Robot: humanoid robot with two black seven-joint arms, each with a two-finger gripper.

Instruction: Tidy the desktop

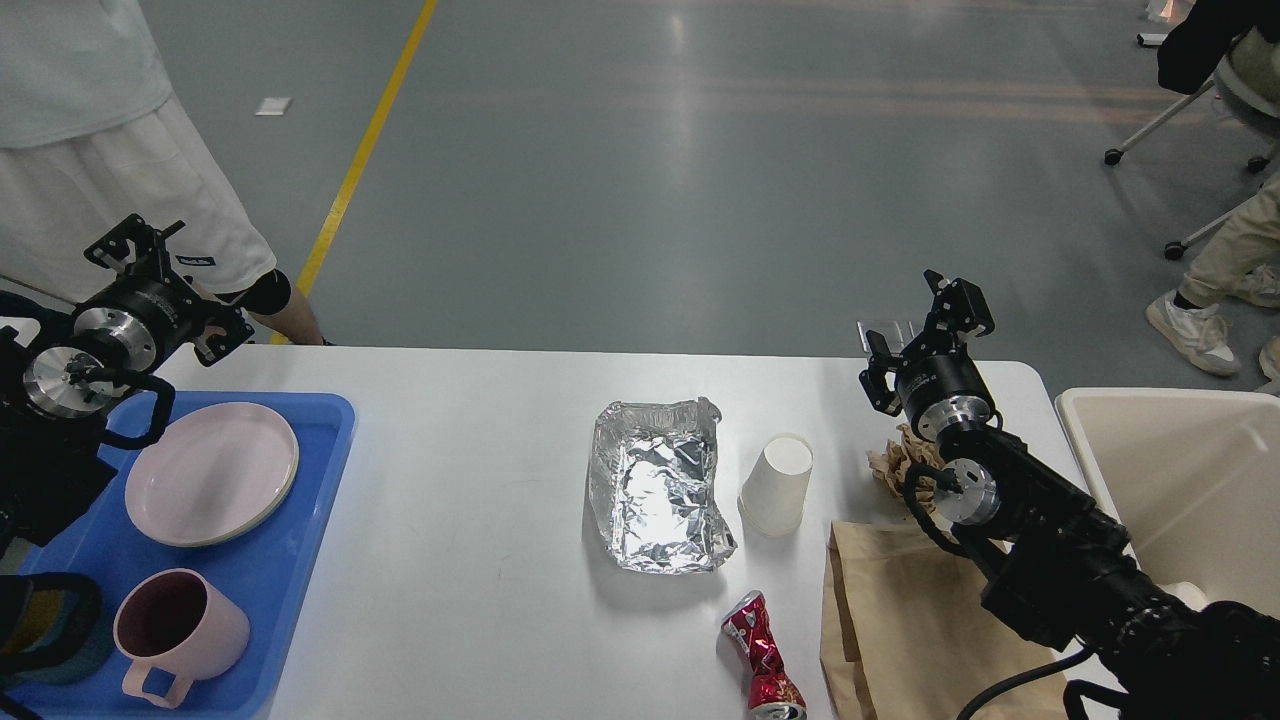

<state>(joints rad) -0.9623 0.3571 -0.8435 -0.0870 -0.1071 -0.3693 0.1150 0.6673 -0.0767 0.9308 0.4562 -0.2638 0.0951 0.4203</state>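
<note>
Looks like trash-clearing on the wide white desktop (480,480) not started yet — right gripper (925,335) open, empty; left gripper (165,290) open, empty too. Upturned white paper cup (777,484) just below-left of right gripper — probably grab that, then drop in cream bin (1170,470) to its right.

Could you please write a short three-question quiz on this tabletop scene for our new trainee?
1. True or false: the paper cup stands upside down on the desktop.
2. What lies in the blue tray? A) plate and mug B) can C) foil
3. Which item lies nearest the crushed red can: the foil tray or the plate?

Key: 1 true. 2 A. 3 the foil tray.
</note>
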